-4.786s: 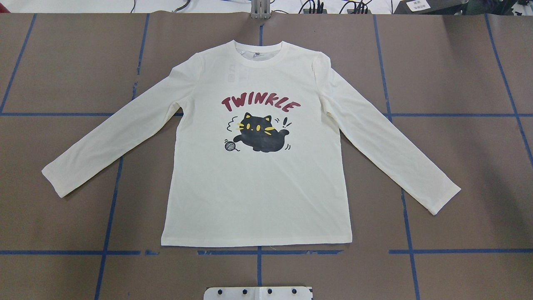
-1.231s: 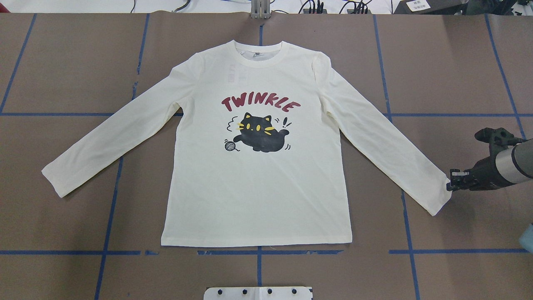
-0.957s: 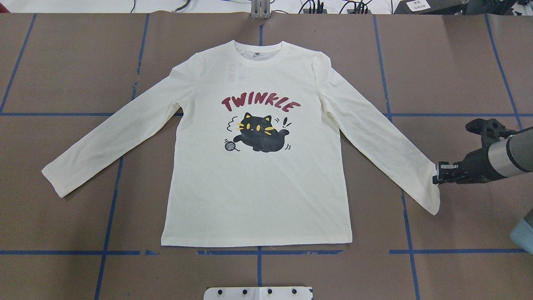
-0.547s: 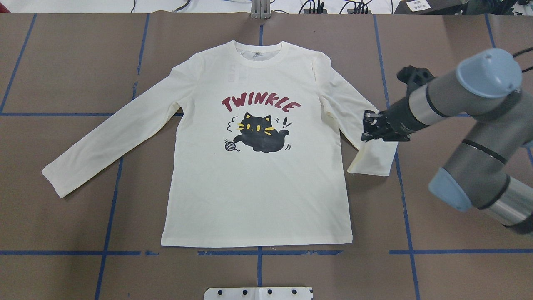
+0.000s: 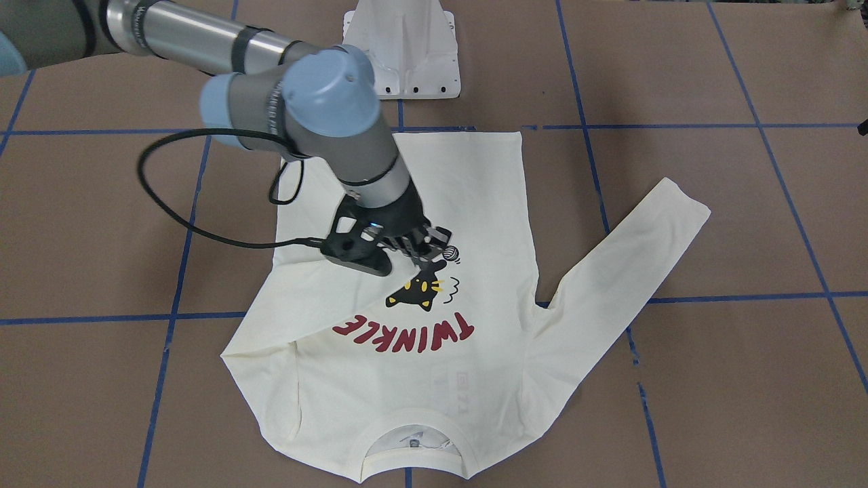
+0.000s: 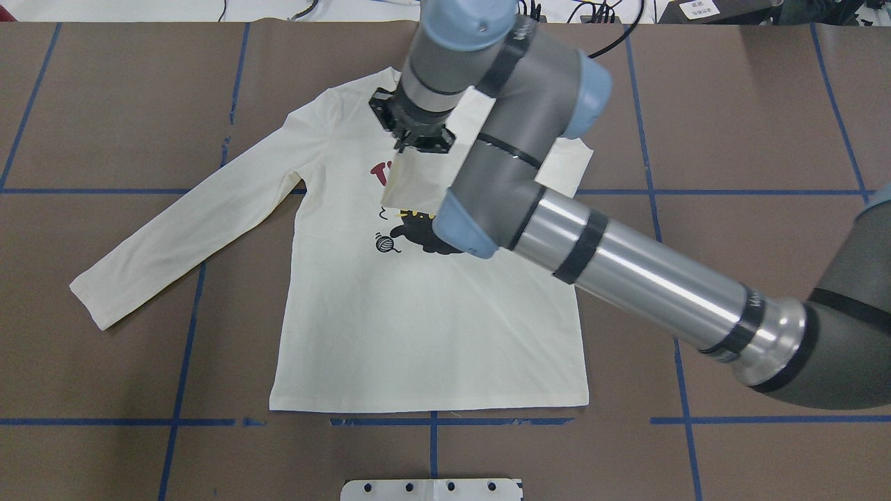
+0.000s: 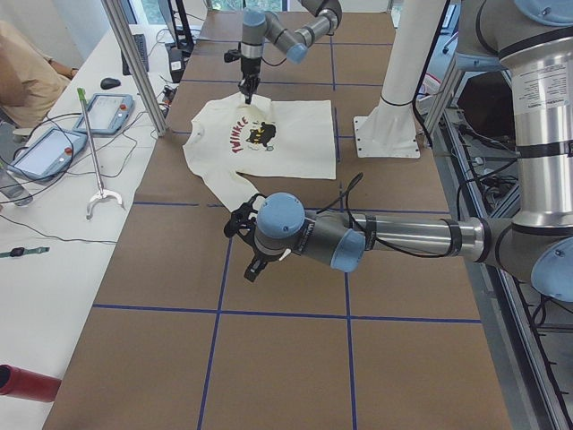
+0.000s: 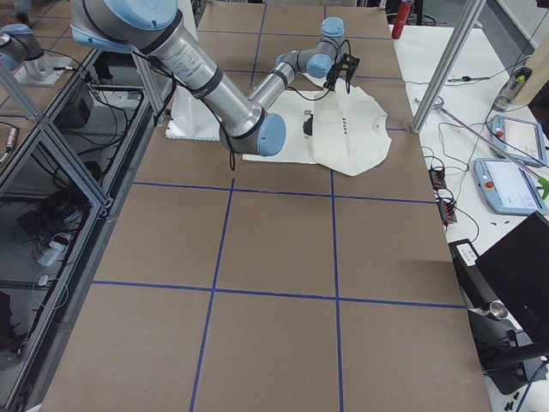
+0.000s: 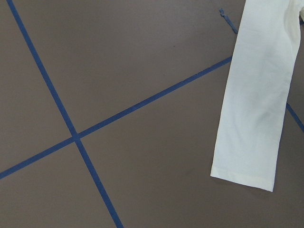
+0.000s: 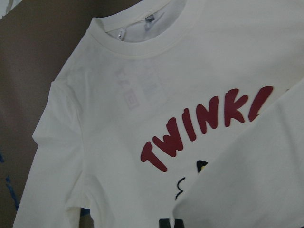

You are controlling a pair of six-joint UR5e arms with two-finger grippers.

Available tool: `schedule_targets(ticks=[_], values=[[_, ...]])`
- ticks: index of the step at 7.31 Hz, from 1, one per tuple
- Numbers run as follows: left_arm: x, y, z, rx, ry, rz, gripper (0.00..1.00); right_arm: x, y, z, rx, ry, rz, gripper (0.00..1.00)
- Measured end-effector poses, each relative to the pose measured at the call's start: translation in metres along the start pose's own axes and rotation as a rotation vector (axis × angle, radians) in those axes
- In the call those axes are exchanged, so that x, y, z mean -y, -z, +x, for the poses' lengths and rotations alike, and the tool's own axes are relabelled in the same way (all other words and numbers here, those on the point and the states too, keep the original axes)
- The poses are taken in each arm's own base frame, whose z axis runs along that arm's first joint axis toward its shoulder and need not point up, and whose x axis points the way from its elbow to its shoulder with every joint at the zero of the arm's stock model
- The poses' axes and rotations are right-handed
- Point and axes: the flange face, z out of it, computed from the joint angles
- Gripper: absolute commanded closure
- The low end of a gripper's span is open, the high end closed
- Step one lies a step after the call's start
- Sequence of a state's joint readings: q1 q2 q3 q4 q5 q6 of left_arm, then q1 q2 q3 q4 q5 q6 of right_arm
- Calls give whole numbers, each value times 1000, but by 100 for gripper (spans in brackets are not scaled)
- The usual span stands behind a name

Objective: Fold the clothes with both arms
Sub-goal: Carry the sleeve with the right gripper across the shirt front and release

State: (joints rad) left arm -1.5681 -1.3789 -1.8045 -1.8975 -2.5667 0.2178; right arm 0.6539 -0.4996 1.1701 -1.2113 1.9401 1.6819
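Observation:
The cream long-sleeved T-shirt [image 6: 431, 327] lies flat and face up, with the cat and red "TWINKLE" print [image 5: 407, 332] showing. My right gripper [image 6: 418, 142] [image 5: 424, 247] is shut on the right sleeve's cuff. It holds the cuff above the chest, so the right sleeve [image 5: 319, 298] is folded across the print. The left sleeve [image 6: 188, 229] lies stretched out, and its cuff [image 9: 247, 166] shows in the left wrist view. My left gripper [image 7: 252, 267] hovers near that cuff, off the overhead view. It is open.
Brown paper with blue tape lines [image 6: 181, 348] covers the table. The white pedestal base [image 5: 403, 47] stands at the robot's edge. A side bench holds tablets [image 7: 54, 134] and cables, and a person sits beyond it. The right forearm [image 6: 647, 278] spans the shirt's right half.
My right gripper came in from the right and closed on the right sleeve's cuff. It carried the cuff up and left over the chest, folding the sleeve across the print.

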Motion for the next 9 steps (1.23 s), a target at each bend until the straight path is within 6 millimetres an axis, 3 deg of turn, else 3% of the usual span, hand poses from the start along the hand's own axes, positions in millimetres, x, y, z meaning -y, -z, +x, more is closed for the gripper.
schedule_targets(ticks=[1, 2, 3, 4, 5, 6, 7, 8, 9], values=[[1, 1, 2, -4, -2, 3, 0, -38, -43, -29, 39, 4, 57, 2], [2, 2, 3, -6, -5, 6, 0, -68, -62, -46, 66, -9, 95, 1], [2, 2, 5, -10, -8, 8, 0, -87, -66, -60, 83, -26, 106, 1], [4, 3, 7, -18, -13, 15, 0, -91, -66, -66, 91, -38, 114, 1], [5, 3, 9, -23, -7, 22, 0, -74, -60, -57, 93, -56, 113, 0], [5, -5, 13, -32, 21, 13, 0, -28, -43, -16, 82, -79, 72, 0], [7, -21, 21, -50, 73, -18, 0, 21, -15, 49, 71, -91, 17, 0], [10, -40, 33, -72, 139, -57, 0, 57, 13, 118, 64, -73, -9, 0], [12, -54, 43, -86, 207, -85, 0, 84, 40, 174, 60, -38, -22, 0]])
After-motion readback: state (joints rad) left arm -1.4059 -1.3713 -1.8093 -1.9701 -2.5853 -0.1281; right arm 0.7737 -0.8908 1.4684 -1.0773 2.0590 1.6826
